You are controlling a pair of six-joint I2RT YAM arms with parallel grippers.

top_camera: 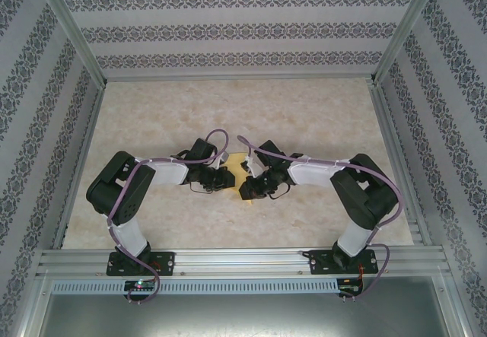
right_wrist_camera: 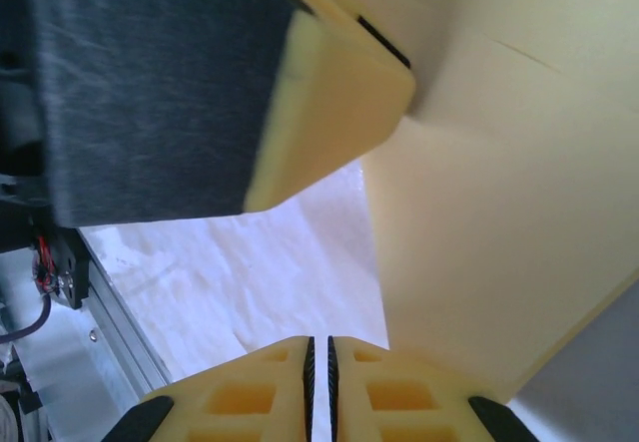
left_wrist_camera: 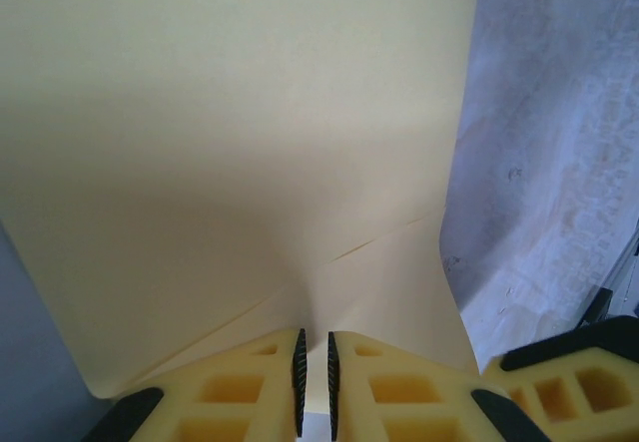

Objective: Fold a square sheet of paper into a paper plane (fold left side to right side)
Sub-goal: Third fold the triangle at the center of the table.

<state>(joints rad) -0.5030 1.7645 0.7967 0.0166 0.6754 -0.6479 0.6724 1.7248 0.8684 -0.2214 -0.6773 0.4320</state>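
Over the middle of the table (top_camera: 228, 109), the left gripper (left_wrist_camera: 315, 367) has its jaws closed to a thin slit, and the lower edge of the yellow sheet of paper (left_wrist_camera: 240, 163) shows through that slit, its fingertips resting on top of the sheet. The right gripper (right_wrist_camera: 319, 367) faces it over the same part of the table with its jaws all but together, though it cannot be told whether the paper edge beside its fingers is caught between them. The sheet lies under the two grippers on the table's middle, a slanted crease crossing its lower part, and past it the marbled tabletop runs to the patterned back wall (top_camera: 228, 29).
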